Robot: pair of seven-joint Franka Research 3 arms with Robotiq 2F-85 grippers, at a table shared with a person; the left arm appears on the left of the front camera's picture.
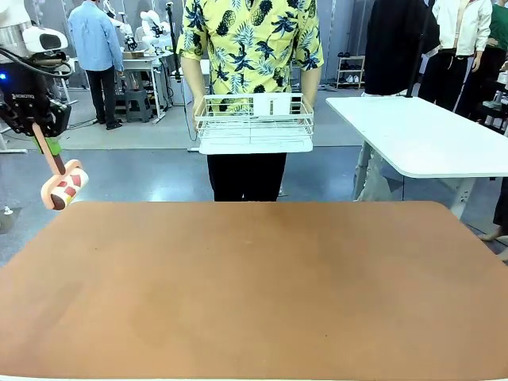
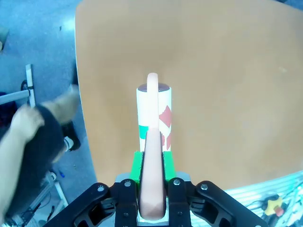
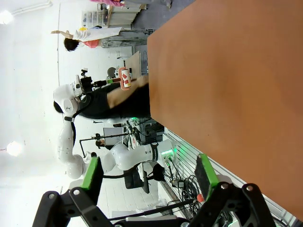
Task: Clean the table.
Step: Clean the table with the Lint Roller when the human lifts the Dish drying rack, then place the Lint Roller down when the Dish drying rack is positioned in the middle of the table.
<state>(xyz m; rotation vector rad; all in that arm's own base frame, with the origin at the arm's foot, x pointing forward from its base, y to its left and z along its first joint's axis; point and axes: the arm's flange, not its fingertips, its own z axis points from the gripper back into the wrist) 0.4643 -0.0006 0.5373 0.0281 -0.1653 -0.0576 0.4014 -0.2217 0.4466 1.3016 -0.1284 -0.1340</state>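
Note:
The reddish-brown table [image 1: 254,294] lies bare in front of me, also seen in the wrist views [image 2: 227,94] [image 3: 236,94]. My left gripper [image 1: 49,145] hangs above the left side of the table, shut on the peach handle of a small roller. The roller's [image 1: 65,186] white head has red and brown marks. From the left wrist, the handle runs up between the green pads [image 2: 137,165] to the roller head [image 2: 154,111] over the table top. My right gripper [image 3: 149,175] is open with nothing between its fingers, beside the table's edge.
A person in a yellow patterned shirt stands at the far side holding a white wire rack [image 1: 254,123] at waist height. A white-topped table [image 1: 429,135] stands at the back right. A person's arm [image 2: 28,123] shows off the table's edge.

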